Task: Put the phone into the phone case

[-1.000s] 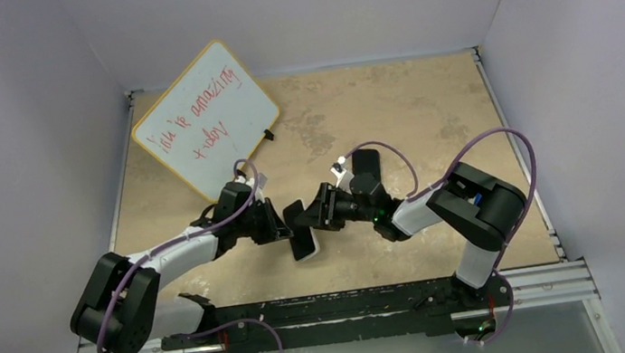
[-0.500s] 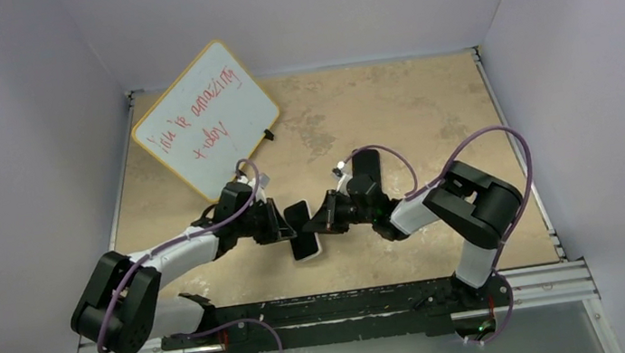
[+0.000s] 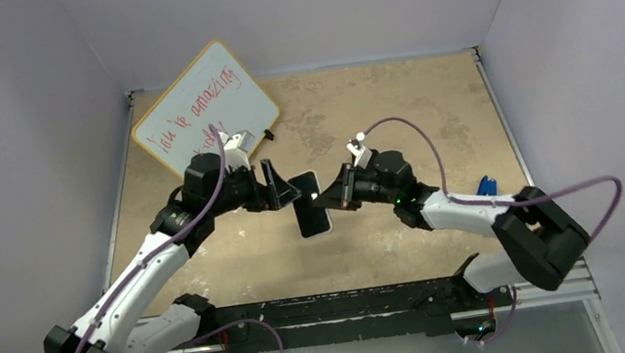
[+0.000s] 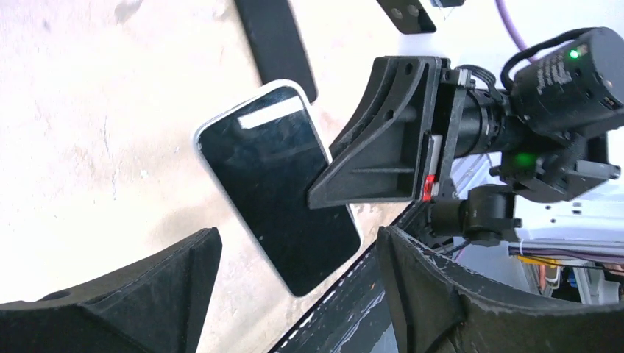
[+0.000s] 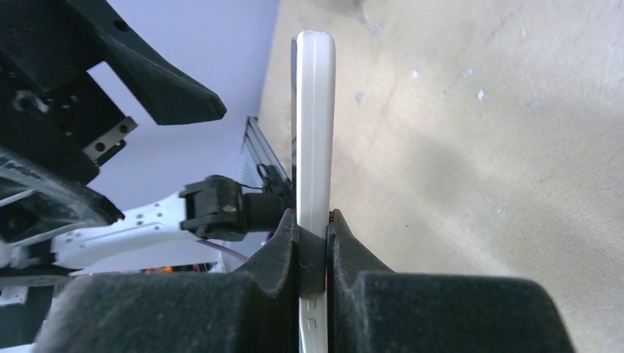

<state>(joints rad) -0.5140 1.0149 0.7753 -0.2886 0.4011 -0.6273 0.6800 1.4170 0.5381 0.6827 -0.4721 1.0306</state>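
Observation:
The phone (image 3: 310,202) has a black screen (image 4: 279,187) ringed by a whitish rim, the phone case (image 5: 315,110), which wraps its edge. It hangs above the tan table, roughly at the middle. My right gripper (image 3: 327,200) comes in from the right and is shut on the cased phone's right long edge; in the right wrist view the pads (image 5: 342,243) pinch the white edge on both faces. My left gripper (image 3: 284,183) stands just left of the phone, open, and its fingers (image 4: 169,287) spread wide with nothing between them.
A yellow-framed whiteboard (image 3: 206,122) with red writing lies at the back left, close behind the left wrist. A small blue object (image 3: 485,186) sits by the right arm. The black mounting rail (image 3: 335,306) runs along the near edge. Walls enclose three sides.
The left gripper opened and let go of the phone, and its arm lifted toward the whiteboard. The right gripper closed on the phone, which now sits slightly farther from the near edge.

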